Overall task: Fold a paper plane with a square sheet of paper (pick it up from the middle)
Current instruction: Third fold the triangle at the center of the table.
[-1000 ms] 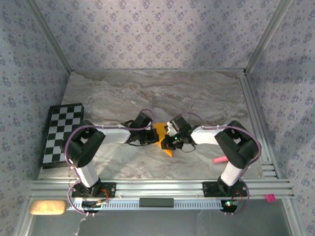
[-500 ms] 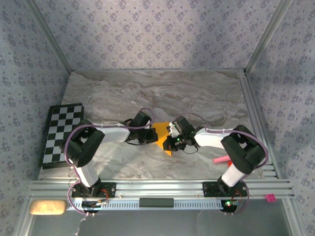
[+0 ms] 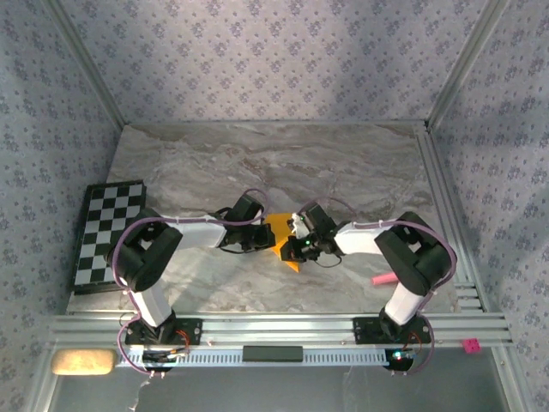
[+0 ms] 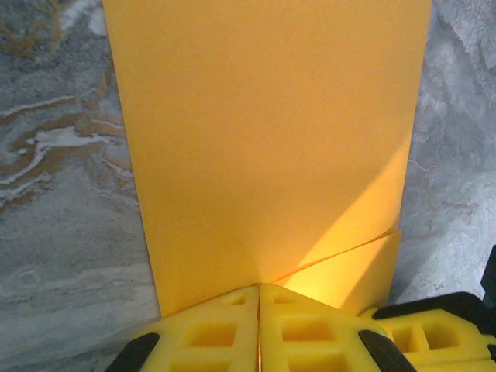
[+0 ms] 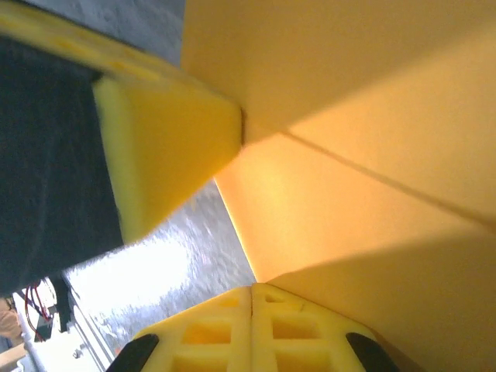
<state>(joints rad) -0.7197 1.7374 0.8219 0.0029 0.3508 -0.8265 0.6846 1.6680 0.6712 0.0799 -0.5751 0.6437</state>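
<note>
At the left edge of the marble counter (image 3: 343,172) lies a black-and-white chequered board (image 3: 107,233), well apart from the work. The left arm reaches from its base toward the middle of the counter, and the left tool (image 3: 266,238) meets the orange-yellow square sheet of paper (image 3: 281,232) there. From the left wrist, that tool (image 4: 258,325) has its two yellow fingers (image 4: 209,337) pressed flat together, pinching the near edge of the paper (image 4: 267,147). The sheet stretches away from them as a broad strip with marble on both sides. A crease runs across its lower right corner, where a folded flap shows. Whether the sheet rests on the counter or hangs just above it cannot be told. Just to the right, the right tool (image 3: 293,243) comes at the same sheet from the other side, so the paper sits between the two tools. From the right wrist, this tool (image 5: 252,329) is likewise closed tight on the paper (image 5: 372,194). A crease line crosses the sheet, and one yellow finger of the left tool (image 5: 167,147) touches the sheet just beside it. Farther right, a pink stick (image 3: 383,279) lies on the counter by the right arm.
</note>
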